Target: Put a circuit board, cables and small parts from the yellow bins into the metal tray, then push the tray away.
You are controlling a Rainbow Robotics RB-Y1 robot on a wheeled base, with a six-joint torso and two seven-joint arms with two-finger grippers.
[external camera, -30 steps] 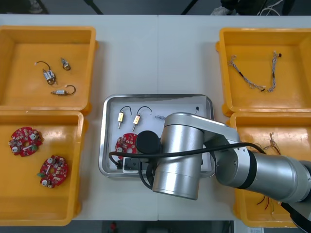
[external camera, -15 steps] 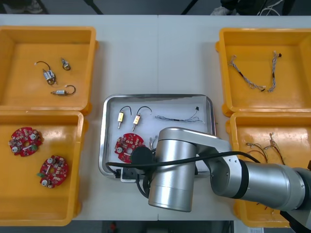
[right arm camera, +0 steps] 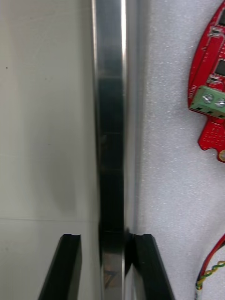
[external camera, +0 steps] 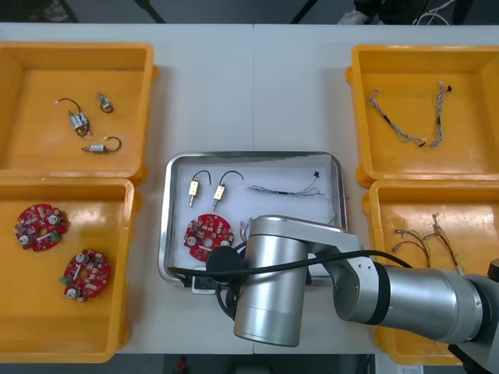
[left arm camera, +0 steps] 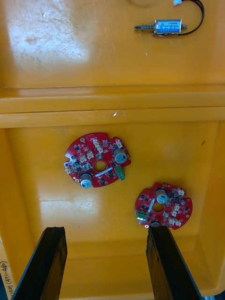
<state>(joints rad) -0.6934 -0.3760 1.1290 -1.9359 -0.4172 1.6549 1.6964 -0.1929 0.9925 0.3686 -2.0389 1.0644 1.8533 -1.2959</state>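
If the push goes wrong: the shiny metal tray with the white inside (external camera: 249, 154) may turn sideways, because the right gripper (external camera: 204, 279) sits left of the middle of its near rim; then it may bump a yellow bin (external camera: 131, 234).
Another worry: the red and yellow twisted cable (right arm camera: 211, 274) lies just beside the inside finger and may get snagged.
Right gripper: its black fingers are apart, one on the table, one inside the tray, the rim between them but not squeezed, I think.
Tray place: middle of the light table (external camera: 249, 93), between the left and right bins.
Tray look: it holds a round red circuit board (external camera: 208, 234), two small metal parts with black wire loops (external camera: 193, 187) and a thin cable (external camera: 288, 188), so it looks ready.
Left gripper (left arm camera: 107, 230): fingers wide apart, holding nothing, above the near left bin with two more red boards (left arm camera: 97, 161).
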